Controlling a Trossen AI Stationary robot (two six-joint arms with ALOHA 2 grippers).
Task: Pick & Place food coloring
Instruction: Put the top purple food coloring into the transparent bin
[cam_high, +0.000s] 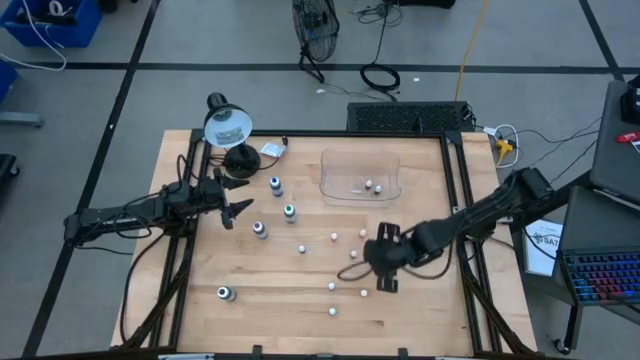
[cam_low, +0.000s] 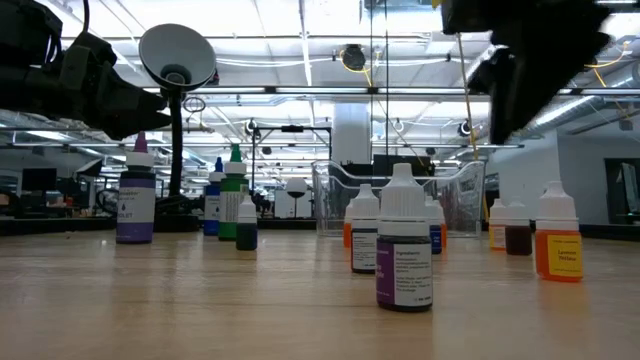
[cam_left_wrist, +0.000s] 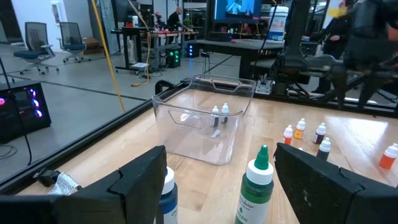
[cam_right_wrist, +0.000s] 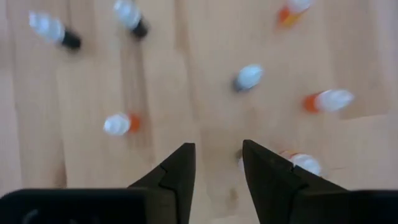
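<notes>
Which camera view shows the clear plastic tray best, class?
The left wrist view: the clear tray fills mid-frame, with two small bottles visible inside. The high view shows it small from above; the low view shows it behind bottles; the right wrist view misses it.

Four larger food coloring bottles (cam_high: 290, 211), about seven small bottles (cam_high: 332, 286) loose, two more in one tray (cam_high: 340, 160), one lamp (cam_high: 228, 127).

Tiny whitish plastic food-colouring bottles (cam_high: 334, 237) stand upright, scattered over the wooden tabletop, labels orange, dark and purple. Two more (cam_high: 368, 185) stand inside the clear tray. Slightly larger bottles: blue-topped (cam_high: 275, 184), green-topped (cam_high: 289, 211), purple-topped (cam_high: 260, 229); another (cam_high: 225, 293) well apart, near the table's front.
</notes>
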